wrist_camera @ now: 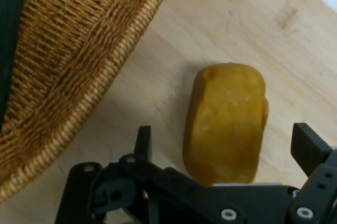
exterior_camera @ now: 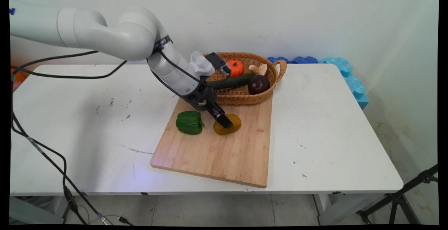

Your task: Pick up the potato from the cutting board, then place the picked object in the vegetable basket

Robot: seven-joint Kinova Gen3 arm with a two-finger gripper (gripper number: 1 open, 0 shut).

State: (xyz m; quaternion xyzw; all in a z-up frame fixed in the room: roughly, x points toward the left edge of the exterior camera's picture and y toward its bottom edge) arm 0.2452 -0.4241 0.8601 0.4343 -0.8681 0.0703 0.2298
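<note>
A yellow pepper lies on the wooden cutting board. My gripper is down over it, open, with one finger to the left of the pepper and the other finger to its right. Neither finger visibly touches it. A green pepper lies on the board just left of the gripper.
A wicker basket stands at the board's far edge, holding a cucumber, a small orange pumpkin, a dark purple eggplant and a mushroom. Blue foam pieces lie at the table's back right.
</note>
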